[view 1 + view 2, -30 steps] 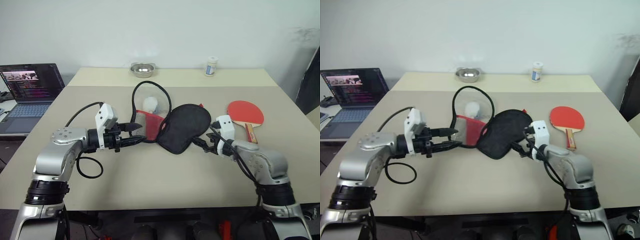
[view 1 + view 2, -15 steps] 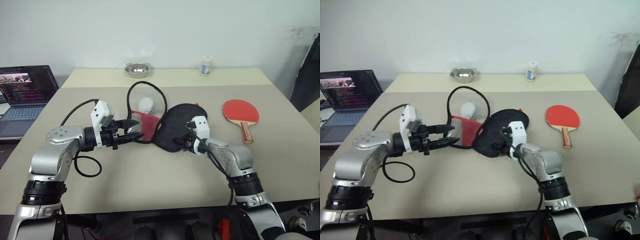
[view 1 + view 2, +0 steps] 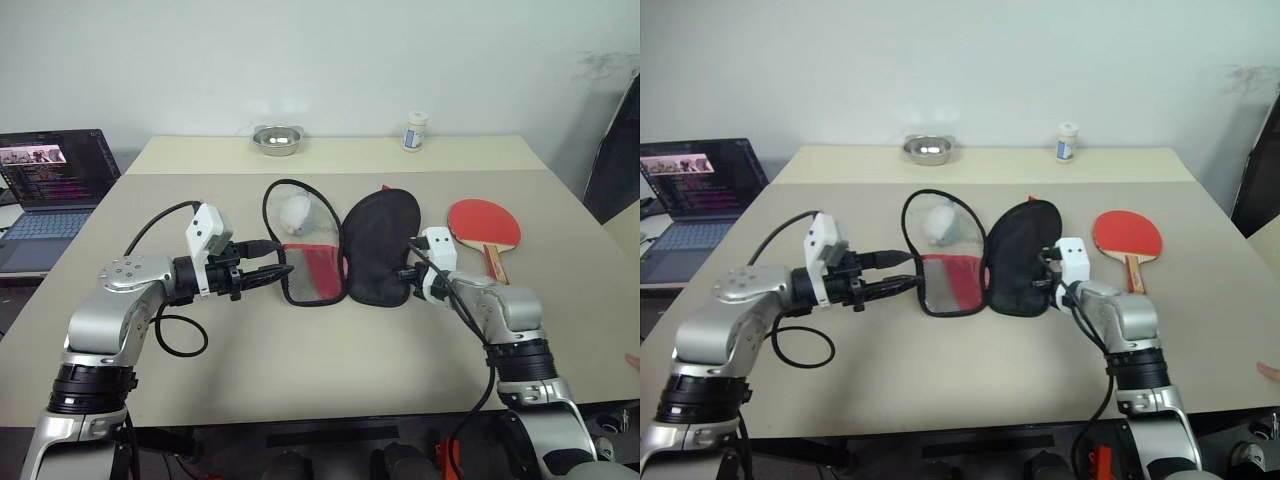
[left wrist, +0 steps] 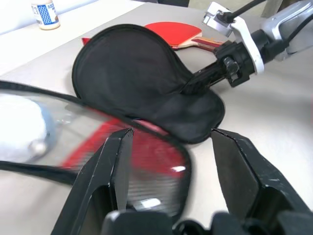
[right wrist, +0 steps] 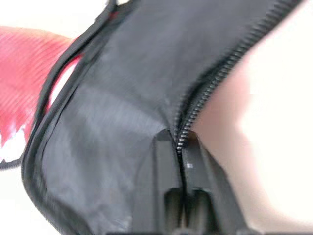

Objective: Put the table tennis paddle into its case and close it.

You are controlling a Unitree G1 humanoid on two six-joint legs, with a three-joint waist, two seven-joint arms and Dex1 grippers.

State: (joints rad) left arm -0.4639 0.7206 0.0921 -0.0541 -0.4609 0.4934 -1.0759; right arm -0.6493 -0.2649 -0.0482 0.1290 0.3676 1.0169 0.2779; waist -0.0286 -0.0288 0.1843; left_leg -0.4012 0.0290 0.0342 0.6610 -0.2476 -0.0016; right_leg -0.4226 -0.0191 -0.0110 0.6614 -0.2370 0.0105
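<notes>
The case lies spread open on the table: a black half [image 3: 379, 240] and a half with a clear window over red lining [image 3: 311, 272]. My right gripper [image 3: 408, 272] is shut on the zipper edge [image 5: 215, 78] of the black half. My left gripper [image 3: 283, 273] is open, its fingers [image 4: 117, 161] standing either side of the red half's near edge. The table tennis paddle [image 3: 484, 222], red face up and pale handle toward me, lies on the table just right of the case and beyond my right wrist.
A white round thing [image 3: 297, 212] sits under the clear window. A metal bowl [image 3: 277, 139] and a small white bottle [image 3: 415, 131] stand at the table's far edge. An open laptop [image 3: 50, 185] is at the left. A black cable [image 3: 180, 335] loops by my left arm.
My right gripper went from open to shut on the black half's edge and drew it rightward, so the case now lies flat open. The left gripper stayed put.
</notes>
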